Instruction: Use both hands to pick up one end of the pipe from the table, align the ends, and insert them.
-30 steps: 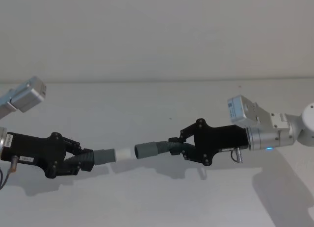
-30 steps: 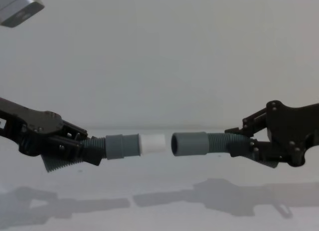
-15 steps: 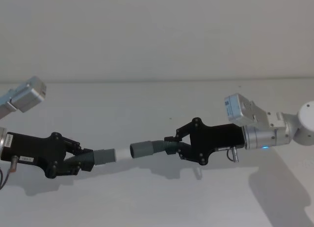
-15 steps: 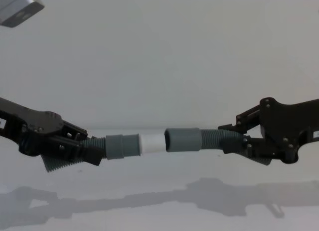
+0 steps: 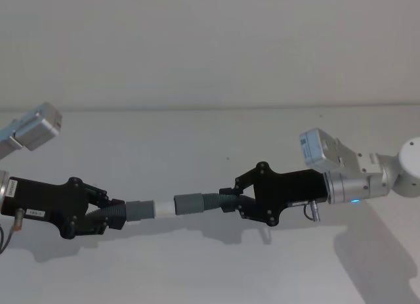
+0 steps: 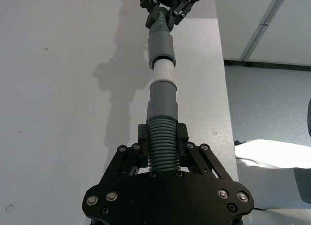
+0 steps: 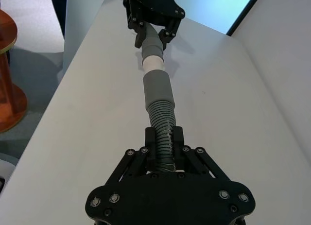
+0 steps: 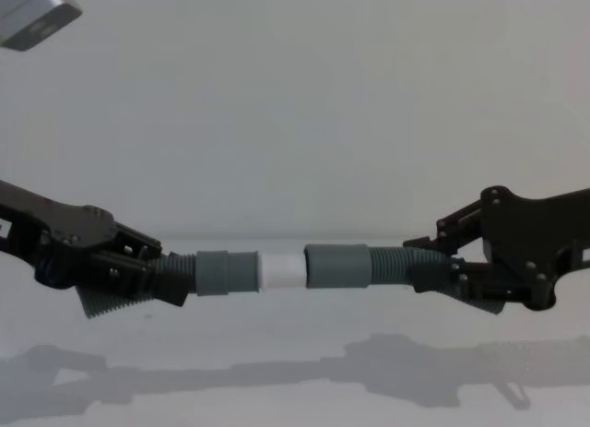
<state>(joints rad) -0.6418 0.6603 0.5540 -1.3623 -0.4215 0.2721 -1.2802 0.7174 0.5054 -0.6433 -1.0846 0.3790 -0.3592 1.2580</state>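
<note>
left gripper (image 8: pixel 164 278) pinching the short hose piece (image 8: pixel 198 273), white tip (image 8: pixel 282 270) pointing away from it, right gripper (image 8: pixel 429 270) clamped on the longer hose piece (image 8: pixel 392 266), its socket (image 8: pixel 336 266) meeting that tip midway between the 2 grippers, above the table (image 5: pixel 197 271)

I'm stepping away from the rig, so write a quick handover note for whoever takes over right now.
Left gripper: shut on the short pipe piece, held above the table.
Right gripper: shut on the longer pipe piece, also lifted.
Done: both pieces picked up, ends roughly in line; the white tip meets the mouth of the socket collar.
Left: most of the white tip is exposed, so push the ends fully together.
</note>
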